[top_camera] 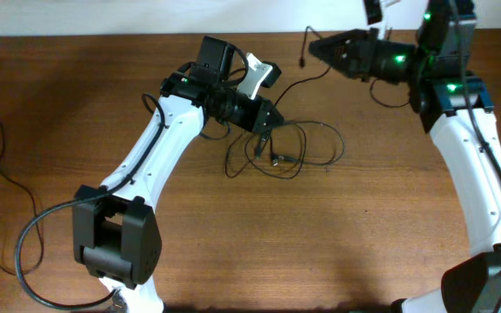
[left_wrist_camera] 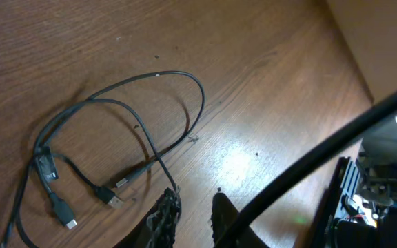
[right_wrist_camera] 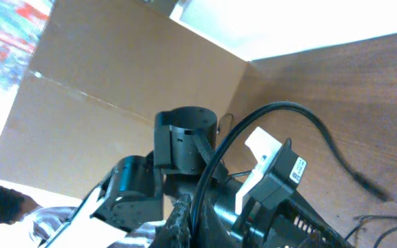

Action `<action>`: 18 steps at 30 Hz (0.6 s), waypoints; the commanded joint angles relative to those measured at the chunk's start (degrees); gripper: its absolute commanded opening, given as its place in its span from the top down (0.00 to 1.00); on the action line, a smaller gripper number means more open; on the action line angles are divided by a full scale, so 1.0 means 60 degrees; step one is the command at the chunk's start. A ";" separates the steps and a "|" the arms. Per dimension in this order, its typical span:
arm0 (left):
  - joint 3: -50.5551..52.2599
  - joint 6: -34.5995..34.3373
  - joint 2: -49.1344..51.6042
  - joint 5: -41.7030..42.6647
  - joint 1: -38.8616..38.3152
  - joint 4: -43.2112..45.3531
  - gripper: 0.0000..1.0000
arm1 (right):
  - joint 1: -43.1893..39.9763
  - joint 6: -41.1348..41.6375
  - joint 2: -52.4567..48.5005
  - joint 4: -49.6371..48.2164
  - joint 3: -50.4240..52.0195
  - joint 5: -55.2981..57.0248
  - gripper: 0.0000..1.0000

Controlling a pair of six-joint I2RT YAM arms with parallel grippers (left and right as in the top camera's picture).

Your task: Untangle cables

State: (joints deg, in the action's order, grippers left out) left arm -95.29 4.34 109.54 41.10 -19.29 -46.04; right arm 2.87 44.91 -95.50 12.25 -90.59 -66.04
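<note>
From the overhead view I see the cables (top_camera: 278,149) lying as a loose tangle of thin black loops on the wooden table (top_camera: 233,252), a little above its middle and just beside the tip of my left arm. The left gripper (top_camera: 268,124) points down into the far edge of that tangle. On its wrist camera the left gripper (left_wrist_camera: 193,215) has its two fingers standing apart with bare wood between them. One strand of the cables (left_wrist_camera: 158,160) runs right up to the tip of one finger, though I cannot tell whether it is touching. Three small plug ends (left_wrist_camera: 114,200) lie close together on the wood to the left of the fingers. The right gripper (top_camera: 314,45) sits near the far edge of the table, pointing left, its fingers drawn together to a point. A lifted cord (top_camera: 303,52) hangs by that tip, and a thin strand leads from there down toward the tangle. On the right wrist camera the lifted cord (right_wrist_camera: 274,105) arcs up out of the right gripper (right_wrist_camera: 185,222), so it looks pinched there. A cardboard wall (right_wrist_camera: 116,89) stands behind.
</note>
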 commanded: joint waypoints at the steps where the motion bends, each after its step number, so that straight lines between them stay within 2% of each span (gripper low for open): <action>1: -0.0004 0.0084 -0.0015 -0.0189 -0.0011 0.0015 0.79 | -0.0302 0.0612 0.0197 -0.0291 -0.0189 -0.0685 0.96; 5: -0.0004 0.0084 -0.0015 -0.0328 -0.0011 0.0011 0.79 | -0.0375 0.0619 0.0197 -0.0299 -0.0189 -0.0710 0.96; 7: -0.0004 0.0087 -0.0015 -0.0328 -0.0011 0.0022 1.00 | -0.0375 0.0594 0.0197 -0.0299 -0.0189 -0.0707 0.96; 9: -0.0033 0.0080 -0.0029 -0.0321 0.0015 0.0171 1.00 | -0.0375 0.0025 0.0193 -0.0204 -0.0186 -0.0623 0.95; 10: -0.0171 0.0076 -0.0069 -0.0321 0.0055 0.0200 1.00 | -0.0375 -0.0404 0.0193 -0.0044 -0.0186 -0.0543 0.90; 13: -0.1228 0.0073 -0.0291 -0.0339 0.0379 -0.0109 1.00 | -0.0379 -0.1140 0.0193 0.1009 -0.0186 0.0189 0.61; 18: -0.4350 -0.0248 -0.0907 -0.1818 0.1326 -0.1621 1.00 | -0.0535 -0.2725 0.0193 0.3821 -0.0186 0.2973 0.34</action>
State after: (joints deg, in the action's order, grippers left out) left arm -111.13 3.60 109.12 36.36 -14.63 -52.60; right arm 0.67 35.97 -95.50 30.00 -91.29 -60.51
